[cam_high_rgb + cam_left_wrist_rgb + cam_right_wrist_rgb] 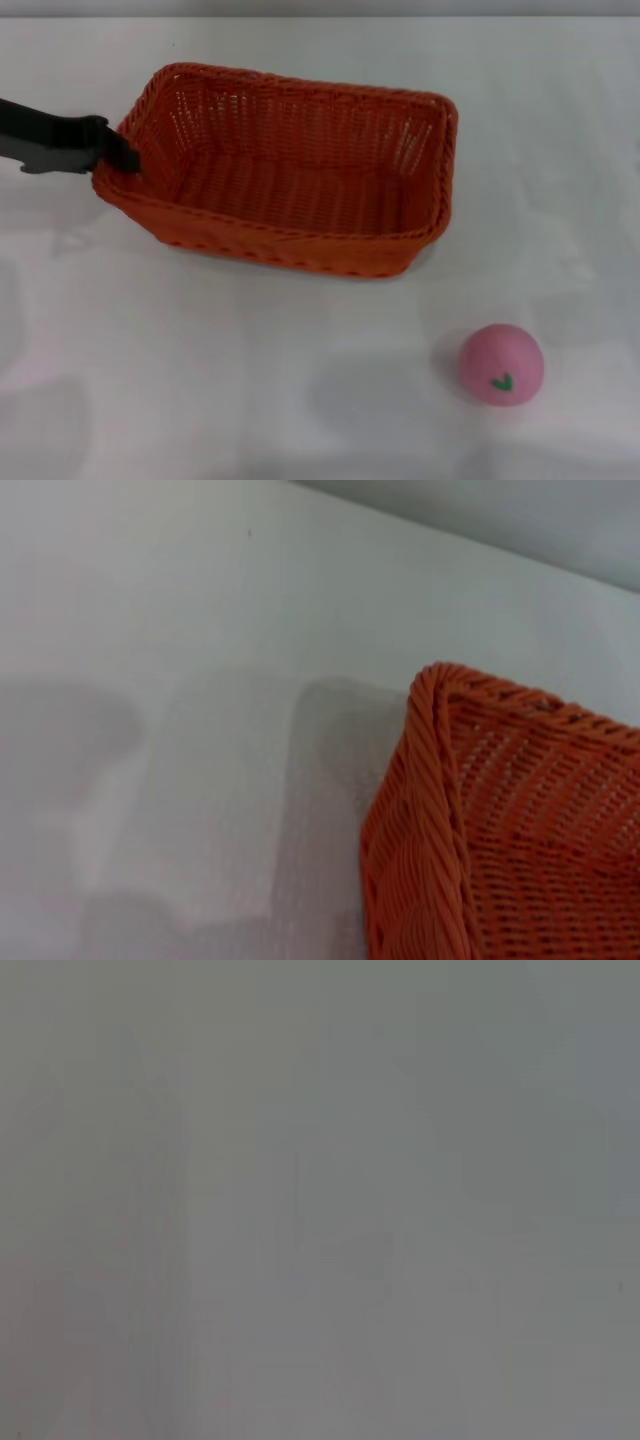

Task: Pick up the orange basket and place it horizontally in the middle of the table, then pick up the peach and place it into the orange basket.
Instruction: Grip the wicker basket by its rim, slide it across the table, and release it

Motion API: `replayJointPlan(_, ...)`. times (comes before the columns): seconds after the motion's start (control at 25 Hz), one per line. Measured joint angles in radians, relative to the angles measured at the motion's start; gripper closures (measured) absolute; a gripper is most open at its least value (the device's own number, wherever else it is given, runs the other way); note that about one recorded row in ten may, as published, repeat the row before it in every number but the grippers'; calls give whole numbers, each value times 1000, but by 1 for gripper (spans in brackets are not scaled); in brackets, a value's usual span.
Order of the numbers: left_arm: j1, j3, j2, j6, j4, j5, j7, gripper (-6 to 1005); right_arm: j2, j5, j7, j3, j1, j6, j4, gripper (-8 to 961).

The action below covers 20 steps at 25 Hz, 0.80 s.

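Note:
The orange basket (300, 238) lies lengthwise across the back middle of the white table (200, 380), its open side up. My left gripper (122, 157) reaches in from the left and is shut on the rim of the basket's left short end. One corner of the basket (500, 830) with its braided rim shows at the lower right of the left wrist view. The peach (501, 364), a pink ball with a small green mark, rests on the table at the front right, well apart from the basket. My right gripper is out of view; the right wrist view shows only a blank grey surface.
Bare white tabletop surrounds the basket and the peach. The table's far edge runs along the top of the head view.

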Motion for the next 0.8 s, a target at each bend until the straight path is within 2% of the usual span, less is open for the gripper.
replayJointPlan(0.28, -1, 8, -9, -11, 24, -12, -21, 792, 0, -4, 6, -7, -16, 10, 8, 287)
replayJointPlan(0.8, -4, 13, 1, -38, 76, -51, -14, 782, 0, -9, -2, -12, -27, 29, 41, 288)
